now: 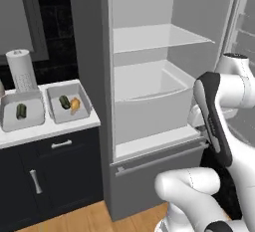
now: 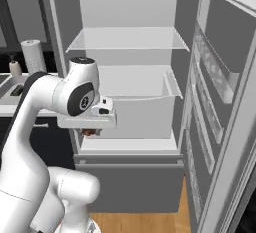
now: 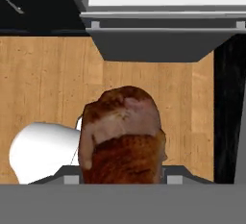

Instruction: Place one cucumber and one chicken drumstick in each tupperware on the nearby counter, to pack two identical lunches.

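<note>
My gripper (image 3: 122, 172) is shut on a browned chicken drumstick (image 3: 122, 136), which hangs over the wooden floor in front of the open fridge. In the right base view the drumstick (image 2: 90, 132) peeks out under the hand. On the white counter (image 1: 50, 130) to the left stand two grey tupperware boxes. The left tupperware (image 1: 9, 122) holds a dark green cucumber (image 1: 21, 110). The right tupperware (image 1: 85, 107) holds a cucumber (image 1: 64, 101) and an orange-brown drumstick (image 1: 75, 105). The gripper's fingertips show on either side of the held drumstick.
The fridge (image 1: 149, 76) stands open with bare grey shelves and a drawer (image 1: 149, 106); its door (image 2: 220, 102) swings out on the right. A paper towel roll (image 1: 21, 69) stands behind the boxes. Navy cabinets (image 1: 50, 176) sit below the counter.
</note>
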